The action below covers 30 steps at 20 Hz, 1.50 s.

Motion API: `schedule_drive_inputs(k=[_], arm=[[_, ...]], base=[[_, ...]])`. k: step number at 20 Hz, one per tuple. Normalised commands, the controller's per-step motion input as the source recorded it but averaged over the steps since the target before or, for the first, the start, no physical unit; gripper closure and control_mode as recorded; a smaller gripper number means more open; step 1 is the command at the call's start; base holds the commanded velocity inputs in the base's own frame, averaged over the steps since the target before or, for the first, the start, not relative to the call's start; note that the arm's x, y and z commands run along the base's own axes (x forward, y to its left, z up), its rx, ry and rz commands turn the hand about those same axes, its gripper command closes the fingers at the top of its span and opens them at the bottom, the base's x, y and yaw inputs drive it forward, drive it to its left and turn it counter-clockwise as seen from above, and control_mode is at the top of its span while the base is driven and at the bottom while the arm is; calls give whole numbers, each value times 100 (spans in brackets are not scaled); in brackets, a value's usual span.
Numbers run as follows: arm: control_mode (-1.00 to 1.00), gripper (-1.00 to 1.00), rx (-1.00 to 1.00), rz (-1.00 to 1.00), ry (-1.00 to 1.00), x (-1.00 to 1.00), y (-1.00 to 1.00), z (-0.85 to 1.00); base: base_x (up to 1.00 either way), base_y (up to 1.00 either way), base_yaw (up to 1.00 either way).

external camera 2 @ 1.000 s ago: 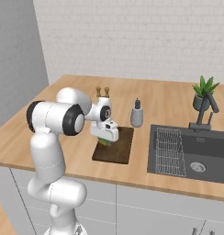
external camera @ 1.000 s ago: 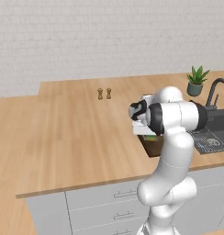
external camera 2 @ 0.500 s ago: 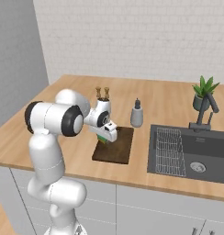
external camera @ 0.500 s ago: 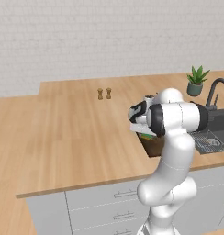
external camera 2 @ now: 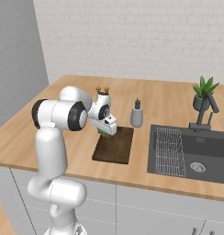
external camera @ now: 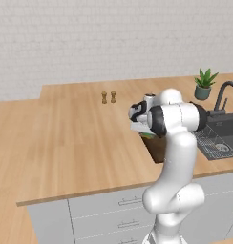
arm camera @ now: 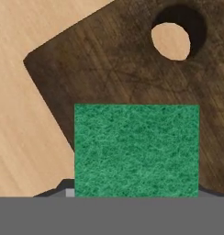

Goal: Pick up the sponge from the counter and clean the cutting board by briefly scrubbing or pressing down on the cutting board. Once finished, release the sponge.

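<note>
The green sponge [arm camera: 137, 149] sits square in front of the hand camera, with my gripper [external camera 2: 106, 129] shut on it. Under it lies the dark brown cutting board [arm camera: 109, 69], with its round hanging hole [arm camera: 171, 40] further ahead. From the right base view the sponge [external camera 2: 103, 132] hangs just over the far left corner of the cutting board [external camera 2: 116, 146]. In the left base view the gripper [external camera: 143, 128] is over the board [external camera: 156, 147], which the arm half hides. The fingertips are hidden behind the sponge. Whether the sponge touches the board I cannot tell.
A grey soap bottle [external camera 2: 137, 114] stands just beyond the board. The sink [external camera 2: 196, 158] with its ridged drainer [external camera 2: 169, 151], a faucet [external camera 2: 203, 114] and a potted plant [external camera 2: 203, 92] lie to the right. Two small shakers [external camera: 108, 97] stand at the back of the counter [external camera: 66, 138].
My hand with the sponge has drifted slightly up and toward the board's far left corner. Nothing else has moved.
</note>
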Motion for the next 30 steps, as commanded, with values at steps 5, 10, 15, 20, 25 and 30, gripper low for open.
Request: schedule_drive_inputs(k=[5, 10, 15, 20, 25, 30], arm=[[-100, 100, -1, -2, -3, 59, 20, -23], [-100, 100, -6, -2, -1, 14, -42, -37], [-100, 100, -3, -2, 0, 0, -78, -33], [-100, 100, 0, 0, 0, 2, -79, -8], [-100, 100, 1, 0, -10, -2, -58, 30], [-100, 100, 4, 0, -13, 1, -33, 40]], base=[[0, 0, 0], [0, 0, 0], [0, 0, 0], [0, 0, 0], [0, 0, 0], [0, 0, 0]])
